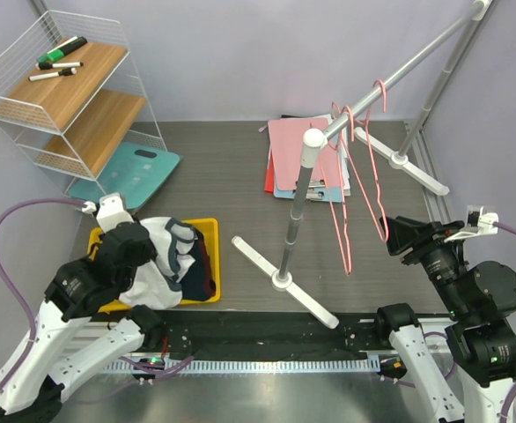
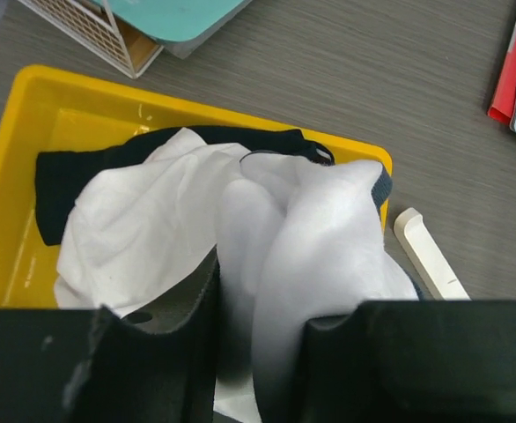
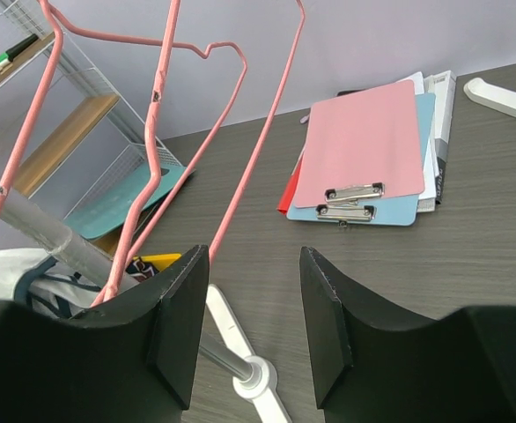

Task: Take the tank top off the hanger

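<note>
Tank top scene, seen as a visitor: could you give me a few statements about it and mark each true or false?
1. The white tank top lies in the yellow tray. True.
2. A garment hangs on the pink hangers. False: they hang bare on the rail.
3. The right gripper clamps a hanger. False: its jaws are open and hold nothing.
4. Markers lie on the wire shelf's top board. True.

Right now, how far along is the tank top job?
Done: the pink hangers hang bare and the tank top lies in the yellow bin. In hand: cloth sits inside the left pincer, grip unclear; right pincer open, empty. Left: let go and withdraw.
</note>
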`<action>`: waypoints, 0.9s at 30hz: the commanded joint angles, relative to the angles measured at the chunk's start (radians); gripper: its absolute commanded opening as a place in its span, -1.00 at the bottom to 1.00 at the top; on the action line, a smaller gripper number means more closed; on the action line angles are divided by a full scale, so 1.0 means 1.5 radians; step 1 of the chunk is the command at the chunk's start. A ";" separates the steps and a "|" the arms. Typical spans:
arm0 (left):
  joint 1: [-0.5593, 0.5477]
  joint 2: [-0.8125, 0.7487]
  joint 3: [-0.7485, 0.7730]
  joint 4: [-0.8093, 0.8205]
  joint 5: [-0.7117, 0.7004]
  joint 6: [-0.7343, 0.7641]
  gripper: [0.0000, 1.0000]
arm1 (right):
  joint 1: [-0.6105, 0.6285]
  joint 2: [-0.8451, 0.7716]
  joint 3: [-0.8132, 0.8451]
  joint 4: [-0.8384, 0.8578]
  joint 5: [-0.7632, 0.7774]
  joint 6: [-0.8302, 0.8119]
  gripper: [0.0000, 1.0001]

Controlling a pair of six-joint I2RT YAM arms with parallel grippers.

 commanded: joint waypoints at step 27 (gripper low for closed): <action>0.105 0.054 -0.073 0.368 0.157 0.132 -1.00 | 0.003 -0.063 -0.140 0.048 -0.085 0.090 0.02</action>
